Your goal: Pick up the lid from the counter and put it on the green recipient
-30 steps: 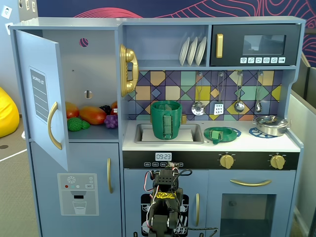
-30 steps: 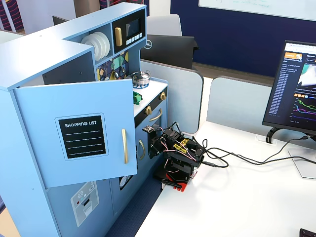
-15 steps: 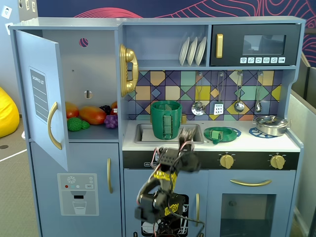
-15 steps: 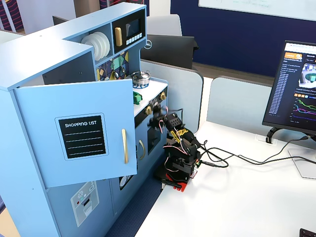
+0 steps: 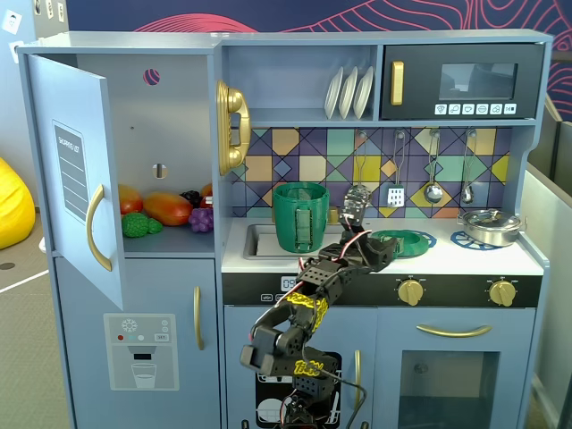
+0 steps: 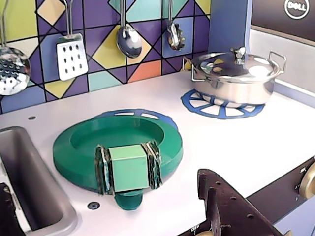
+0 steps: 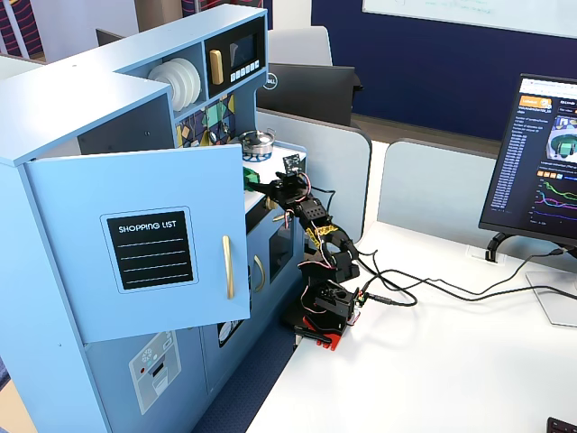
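— Since a second ago, what changed?
— Folded low before, the arm now reaches up, its end effector [image 5: 365, 243] just short of the lid [image 6: 118, 150]; whether it is spread, I cannot tell.
— And the lid?
— Flat on the counter [image 6: 231, 142], between sink [image 6: 29, 196] and silver pot [image 6: 236, 76].
— The green recipient [image 5: 301, 216]?
— Upright in the sink, uncovered.

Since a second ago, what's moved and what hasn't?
The arm has unfolded from below the counter and reached up over its edge, bringing the gripper close to the lid. It grips nothing. The lid, resting on a blue burner ring, the green pot in the sink and the silver pot have not shifted.
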Controlling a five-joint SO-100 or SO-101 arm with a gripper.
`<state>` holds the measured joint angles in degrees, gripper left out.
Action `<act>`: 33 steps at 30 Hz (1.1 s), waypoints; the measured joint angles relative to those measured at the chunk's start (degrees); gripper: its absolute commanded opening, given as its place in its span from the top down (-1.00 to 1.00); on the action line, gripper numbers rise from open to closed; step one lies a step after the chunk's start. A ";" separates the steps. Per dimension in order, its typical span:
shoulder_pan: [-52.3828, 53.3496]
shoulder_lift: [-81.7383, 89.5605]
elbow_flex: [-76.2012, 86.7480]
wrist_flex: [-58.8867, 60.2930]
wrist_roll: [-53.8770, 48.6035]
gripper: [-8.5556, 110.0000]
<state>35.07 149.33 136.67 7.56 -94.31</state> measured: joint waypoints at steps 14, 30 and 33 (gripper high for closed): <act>2.37 -18.72 -6.42 -5.80 0.00 0.11; -0.88 -35.95 -20.57 -6.68 -0.70 0.21; -1.23 -38.23 -22.24 -6.68 -0.97 0.26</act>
<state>33.84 111.09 114.43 0.88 -95.27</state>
